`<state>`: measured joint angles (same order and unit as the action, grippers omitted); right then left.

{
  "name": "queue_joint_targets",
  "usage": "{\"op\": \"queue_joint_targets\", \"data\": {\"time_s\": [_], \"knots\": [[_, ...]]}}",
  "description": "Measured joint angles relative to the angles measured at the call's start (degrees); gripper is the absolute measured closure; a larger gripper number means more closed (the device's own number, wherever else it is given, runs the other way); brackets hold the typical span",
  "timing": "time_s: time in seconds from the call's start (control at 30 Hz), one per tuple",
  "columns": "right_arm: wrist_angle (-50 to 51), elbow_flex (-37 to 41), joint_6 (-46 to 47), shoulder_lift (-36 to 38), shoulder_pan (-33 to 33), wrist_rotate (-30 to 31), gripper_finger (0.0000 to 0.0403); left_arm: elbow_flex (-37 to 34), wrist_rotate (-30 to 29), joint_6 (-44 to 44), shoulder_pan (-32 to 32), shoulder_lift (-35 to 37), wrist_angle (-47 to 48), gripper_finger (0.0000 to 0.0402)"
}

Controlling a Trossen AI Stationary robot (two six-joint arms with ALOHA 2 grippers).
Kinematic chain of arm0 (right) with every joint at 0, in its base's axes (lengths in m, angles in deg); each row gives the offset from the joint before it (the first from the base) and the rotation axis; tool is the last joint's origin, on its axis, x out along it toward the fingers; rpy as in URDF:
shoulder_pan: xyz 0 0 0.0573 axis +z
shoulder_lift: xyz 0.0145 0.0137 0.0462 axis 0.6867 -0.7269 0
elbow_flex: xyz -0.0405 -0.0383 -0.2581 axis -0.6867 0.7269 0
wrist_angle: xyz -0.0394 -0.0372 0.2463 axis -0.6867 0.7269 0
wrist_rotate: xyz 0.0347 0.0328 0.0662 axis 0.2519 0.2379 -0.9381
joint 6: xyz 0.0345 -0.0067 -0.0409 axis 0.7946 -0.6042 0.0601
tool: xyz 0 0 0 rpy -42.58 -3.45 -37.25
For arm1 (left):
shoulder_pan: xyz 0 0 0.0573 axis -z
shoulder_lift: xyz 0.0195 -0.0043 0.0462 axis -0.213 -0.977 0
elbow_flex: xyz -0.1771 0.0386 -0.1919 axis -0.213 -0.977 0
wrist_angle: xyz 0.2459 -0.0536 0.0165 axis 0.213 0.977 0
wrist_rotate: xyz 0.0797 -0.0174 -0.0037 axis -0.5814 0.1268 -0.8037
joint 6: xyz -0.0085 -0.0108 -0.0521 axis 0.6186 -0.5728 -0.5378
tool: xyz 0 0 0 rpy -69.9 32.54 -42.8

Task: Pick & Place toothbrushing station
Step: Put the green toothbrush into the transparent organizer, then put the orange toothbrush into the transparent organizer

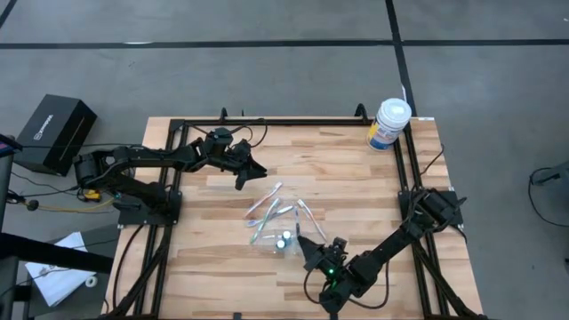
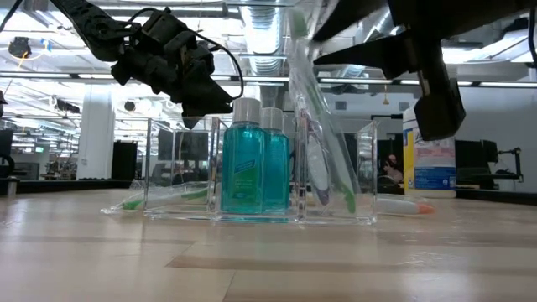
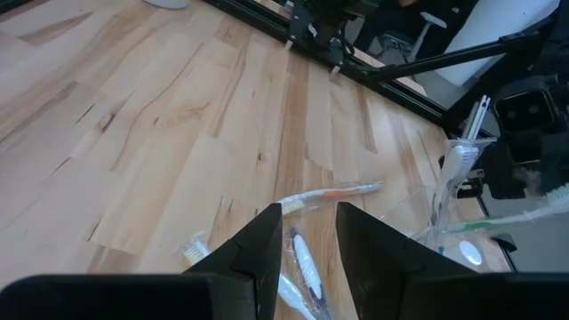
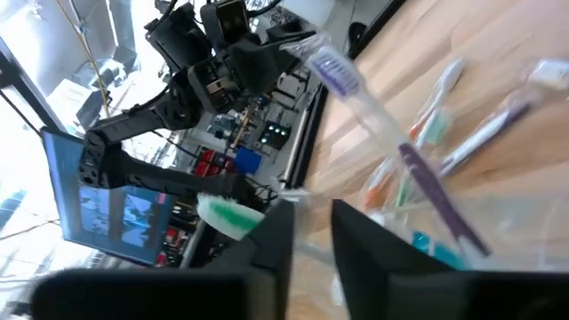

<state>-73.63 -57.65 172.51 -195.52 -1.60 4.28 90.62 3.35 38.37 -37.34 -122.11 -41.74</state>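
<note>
**Black arms, black frame**

Two matte black jointed arms: left arm [image 1: 142, 160], right arm [image 1: 400, 236]. Thin black cables looped along the links. Small green light near the right wrist [image 1: 331, 272]. Flat, dark, blunt-tipped fingers [image 3: 262, 253]. Black bases bolted to a black frame [image 1: 293, 122].

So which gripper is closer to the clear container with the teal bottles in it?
The right. The right gripper sits just beside the clear container, by the toothbrushes standing in it. The left gripper hovers farther off, over bare table beyond the loose toothbrushes.
</note>
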Motion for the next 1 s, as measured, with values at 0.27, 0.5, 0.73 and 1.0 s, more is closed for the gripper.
{"op": "queue_joint_targets", "data": {"time_s": [0.27, 0.5, 0.73, 1.0], "knots": [[-5.53, 0.00, -2.91, 0.00, 0.25, 0.83, 0.0179, 0.00, 0.00, 0.01, 0.00, 0.00, -0.01, 0.0297], [-7.11, 0.00, -12.24, 3.65, 1.31, 5.57, 0.0119, 0.00, 0.37, 0.00, 0.00, 0.00, -0.10, 0.0297], [-4.85, 0.00, -32.30, 14.16, 0.74, 5.73, 0.0118, 0.00, 1.88, 0.00, 0.00, 0.00, -0.80, 0.0297], [12.41, 0.00, -50.84, 32.80, -5.14, -0.53, 0.0118, 0.00, 5.22, -9.31, 0.00, -0.02, -12.86, 0.0297]]}}
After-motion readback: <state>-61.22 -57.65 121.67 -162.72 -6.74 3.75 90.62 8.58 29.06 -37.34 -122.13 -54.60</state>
